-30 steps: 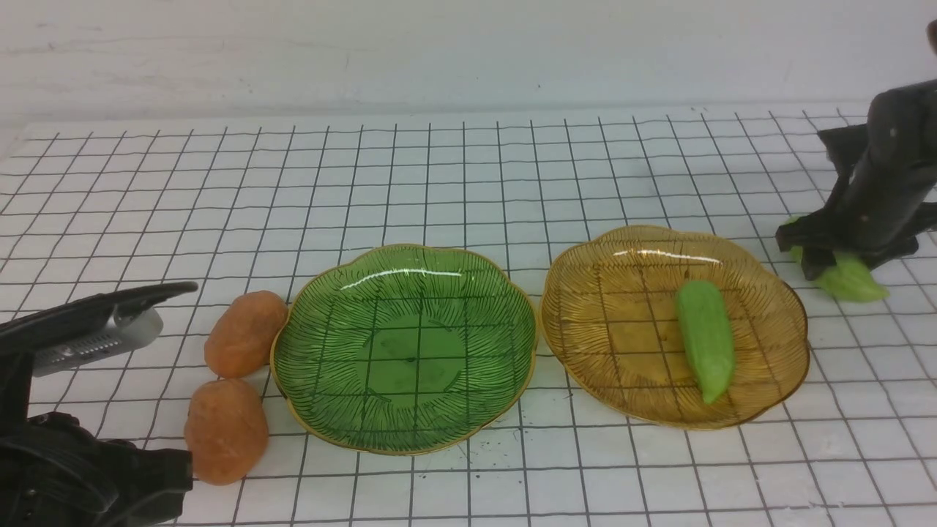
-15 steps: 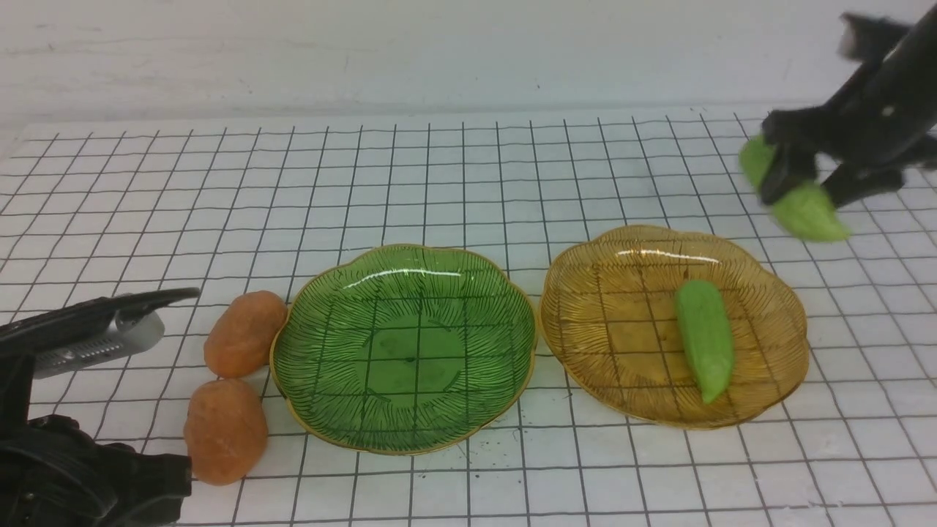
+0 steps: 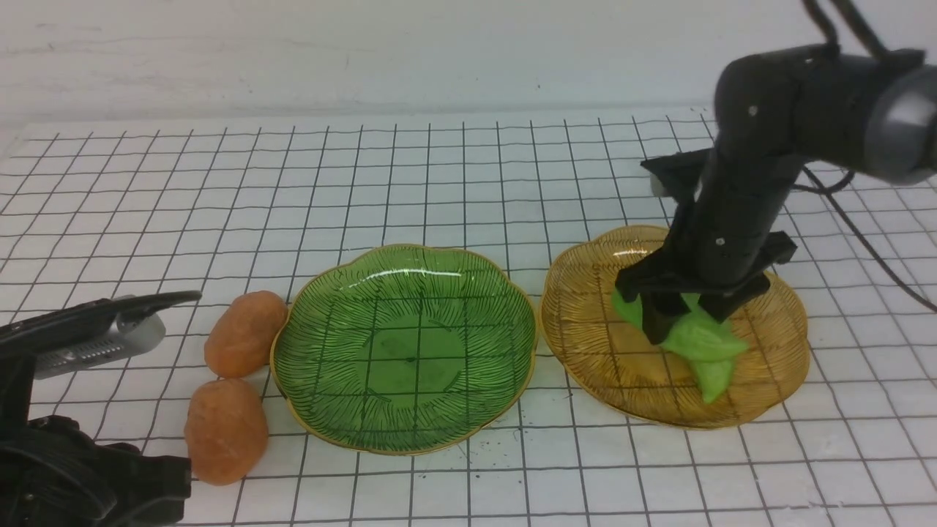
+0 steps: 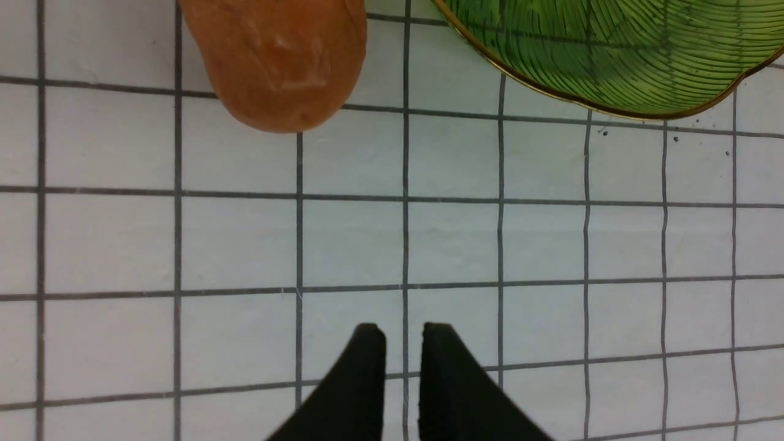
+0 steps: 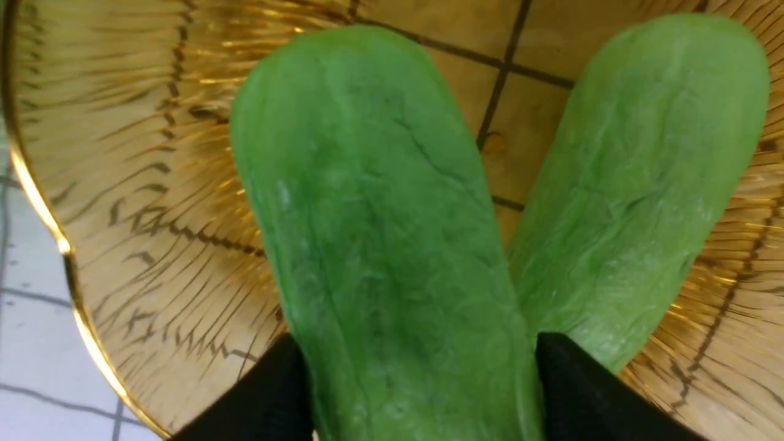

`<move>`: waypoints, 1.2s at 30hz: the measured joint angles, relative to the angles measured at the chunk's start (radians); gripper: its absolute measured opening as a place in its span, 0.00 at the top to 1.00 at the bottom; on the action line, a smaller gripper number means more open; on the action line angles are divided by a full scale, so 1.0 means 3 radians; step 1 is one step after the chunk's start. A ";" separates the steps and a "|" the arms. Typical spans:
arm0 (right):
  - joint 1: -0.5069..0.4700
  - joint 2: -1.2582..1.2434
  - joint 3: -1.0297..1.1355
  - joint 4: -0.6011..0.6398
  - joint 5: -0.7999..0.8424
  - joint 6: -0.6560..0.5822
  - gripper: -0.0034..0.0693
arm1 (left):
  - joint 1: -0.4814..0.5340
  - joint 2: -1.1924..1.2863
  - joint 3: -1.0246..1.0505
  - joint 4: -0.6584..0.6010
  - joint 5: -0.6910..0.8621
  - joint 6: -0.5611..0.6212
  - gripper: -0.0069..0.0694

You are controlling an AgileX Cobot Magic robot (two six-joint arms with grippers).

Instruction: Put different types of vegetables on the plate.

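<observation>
It appears to be a robotics lab: a white table ruled in a black grid, a bare white wall, and a black robot arm above.

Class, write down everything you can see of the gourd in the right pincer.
The gourd is light green, smooth with faint creases, elongated, rounded at its far end, soft-looking. The right pincer clamps it from both sides, over the amber plate, beside a second gourd; contact with either is unclear.

Amber plate looks glossy, ribbed glass; clamped gourd matt.
</observation>
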 joint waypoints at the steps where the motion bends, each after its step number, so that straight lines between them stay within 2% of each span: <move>1: 0.0046 0.0000 0.0000 -0.0085 0.0000 0.0106 0.32 | 0.0000 0.0000 0.0000 0.0000 0.0000 0.0003 0.76; 2: 0.0068 0.0000 0.0000 -0.0085 0.0000 0.0158 0.30 | 0.0000 0.0000 0.0000 0.0000 0.0000 0.0003 0.76; 3: 0.0106 0.0000 0.0000 -0.0142 0.0000 0.0286 0.22 | 0.0000 0.0000 0.0000 0.0000 0.0000 0.0003 0.70; 4: 0.0109 0.0000 0.0000 -0.0143 0.0000 0.0300 0.21 | 0.0000 0.0000 0.0000 0.0000 0.0000 0.0003 0.70; 5: 0.0130 0.0000 0.0000 -0.0145 0.0000 0.0379 0.13 | 0.0000 0.0000 0.0000 0.0000 0.0000 0.0003 0.63; 7: 0.0133 0.0000 0.0000 -0.0145 -0.0003 0.0401 0.08 | 0.0000 0.0000 0.0000 0.0000 0.0000 0.0003 0.59; 10: 0.0133 0.0000 0.0000 -0.0153 -0.0003 0.0403 0.05 | 0.0000 0.0000 0.0000 -0.0003 0.0052 -0.0017 0.49; 13: 0.0133 -0.0035 0.0008 -0.0085 -0.0003 0.0355 0.08 | 0.0000 0.0017 -0.0031 0.0018 0.0113 -0.0028 0.45; 15: 0.0133 -0.0208 0.0052 0.0212 -0.0003 0.0213 0.15 | 0.0000 0.0101 -0.0140 0.0088 0.0129 -0.0036 0.43; 16: 0.0133 -0.0208 0.0052 0.0212 -0.0003 0.0213 0.16 | 0.0000 0.0112 -0.0150 0.0094 0.0133 -0.0039 0.43; 17: 0.0133 -0.0345 0.0081 0.0368 -0.0003 0.0130 0.22 | 0.0000 0.0197 -0.0229 0.0135 0.0136 -0.0039 0.43; 18: 0.0133 -0.0367 0.0094 0.0419 -0.0003 0.0116 0.22 | 0.0000 0.0212 -0.0229 0.0140 0.0140 -0.0039 0.43; 19: 0.0133 -0.0640 0.0183 0.0660 -0.0003 -0.0054 0.32 | 0.0000 0.0371 -0.0324 0.0191 0.0139 -0.0042 0.43; 21: 0.0133 -0.0892 0.0306 0.0825 -0.0003 -0.0170 0.39 | 0.0000 0.0496 -0.0379 0.0215 0.0116 -0.0053 0.43; 23: 0.0133 -0.1251 0.0533 0.0963 0.0000 -0.0334 0.51 | 0.0000 0.0733 -0.0431 0.0223 -0.0078 -0.0081 0.43; 30: 0.0133 -0.2084 0.1244 0.0989 0.0032 -0.0546 0.72 | 0.0000 0.1191 -0.0451 0.0210 -0.0467 -0.0133 0.43; 36: 0.0133 -0.2629 0.1695 0.0897 0.0050 -0.0567 0.78 | 0.0000 0.1379 -0.0547 0.0204 -0.0481 -0.0179 0.43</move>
